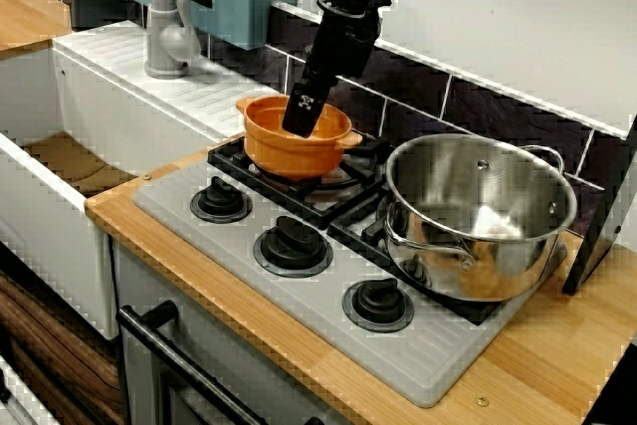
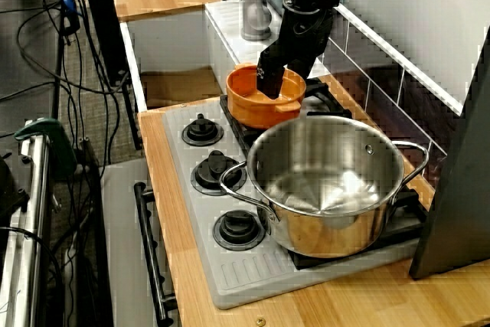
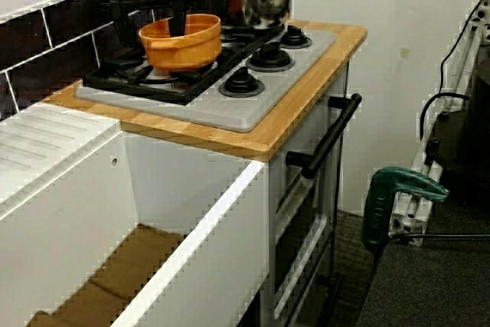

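On the stove (image 1: pixel 438 355), gripper (image 1: pixel 302 122) dips inside orange pot (image 1: pixel 282 154).

No word, brand, number or sign can be read in any of the 3 views. The only marking is a small white blocky mark (image 1: pixel 302 101) on the outer face of the black robot gripper (image 1: pixel 305 118), just above the rim of the round orange pot (image 1: pixel 284 154) in the view from the front of the stove. It is too small and coarse to tell whether it is letters or a code pattern
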### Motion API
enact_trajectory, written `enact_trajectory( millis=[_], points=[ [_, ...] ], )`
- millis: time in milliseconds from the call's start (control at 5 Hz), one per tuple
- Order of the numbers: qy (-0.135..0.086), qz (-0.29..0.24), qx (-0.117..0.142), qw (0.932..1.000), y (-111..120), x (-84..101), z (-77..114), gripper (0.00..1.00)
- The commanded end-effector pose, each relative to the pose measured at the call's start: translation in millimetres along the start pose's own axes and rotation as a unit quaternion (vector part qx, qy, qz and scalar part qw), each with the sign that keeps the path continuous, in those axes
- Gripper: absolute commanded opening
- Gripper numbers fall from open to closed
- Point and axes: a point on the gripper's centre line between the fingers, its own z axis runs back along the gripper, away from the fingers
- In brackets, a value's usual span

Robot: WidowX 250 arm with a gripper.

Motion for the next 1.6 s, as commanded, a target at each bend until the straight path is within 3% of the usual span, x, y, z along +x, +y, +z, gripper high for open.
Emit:
enact_trajectory(
  millis=[0, 400, 800, 1400],
  points=[
    [-0.024, -0.001, 0.008, 0.9997, 6.5, -6.5, 12.5, 0.00],
    [-0.024, 0.003, -0.007, 0.9997, 10.8, -14.2, 23.3, 0.00],
    [-0.041, -0.018, -0.032, 0.9985, 20.2, -22.7, 56.0, 0.00],
    [-0.066, -0.057, 0.001, 0.9962, 13.6, -32.2, 93.5, 0.00]
  ],
)
